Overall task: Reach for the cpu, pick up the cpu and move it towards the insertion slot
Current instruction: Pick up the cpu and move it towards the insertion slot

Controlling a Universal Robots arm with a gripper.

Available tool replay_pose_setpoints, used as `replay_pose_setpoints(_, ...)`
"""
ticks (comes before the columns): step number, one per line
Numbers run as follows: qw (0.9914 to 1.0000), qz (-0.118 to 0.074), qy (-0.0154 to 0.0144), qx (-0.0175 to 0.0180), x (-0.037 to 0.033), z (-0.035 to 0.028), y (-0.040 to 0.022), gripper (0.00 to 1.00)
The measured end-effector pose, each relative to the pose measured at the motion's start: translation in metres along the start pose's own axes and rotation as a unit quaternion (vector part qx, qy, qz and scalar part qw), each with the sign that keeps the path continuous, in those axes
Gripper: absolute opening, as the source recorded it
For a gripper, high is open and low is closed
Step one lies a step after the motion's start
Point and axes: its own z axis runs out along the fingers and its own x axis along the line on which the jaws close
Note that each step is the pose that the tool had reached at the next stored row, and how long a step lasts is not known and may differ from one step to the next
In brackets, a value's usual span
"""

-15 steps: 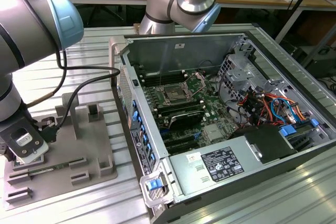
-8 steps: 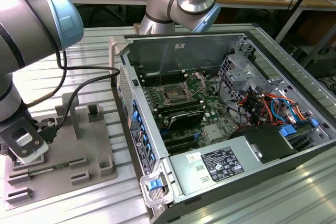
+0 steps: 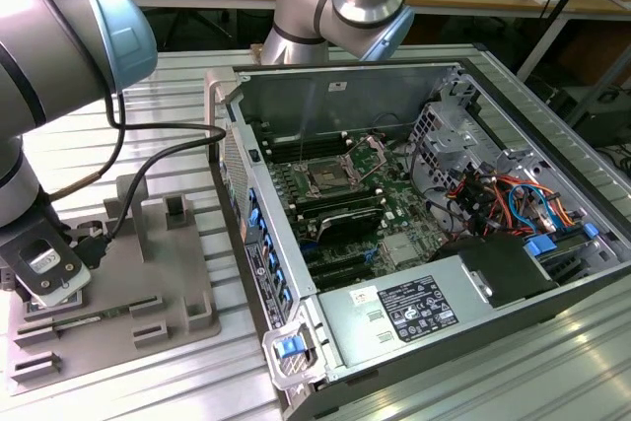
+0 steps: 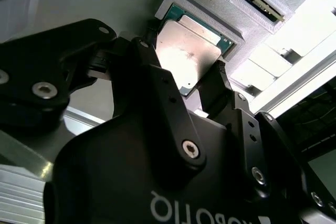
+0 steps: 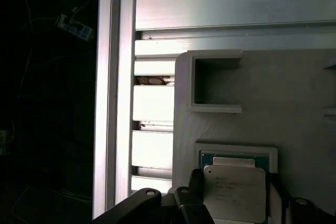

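1. Hidden areas. In the exterior view, the arm and its wrist cover the pick-up spot on the grey fixture plate, at that view's left. In both wrist views the gripper body cuts off the near edge of the cpu. I cannot tell whether the cpu rests in its tray frame or is raised off it.

2. Claw. In the second wrist view the gripper is clenched on the cpu. Its fingers lie against two opposite edges.

3. View differences. The exterior view shows me the insertion slot inside the open computer case, well apart from the plate. The first wrist view shows a square pocket beside the tray frame.
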Motion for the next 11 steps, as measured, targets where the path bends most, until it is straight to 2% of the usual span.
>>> replay_pose_setpoints(10, 1.00000, 0.000, 0.0001, 0.0005, 0.0000, -0.0002, 0.0000, 0.55)
replay_pose_setpoints(11, 1.00000, 0.000, 0.0001, 0.0027, 0.0000, -0.0015, 0.0000, 0.55)
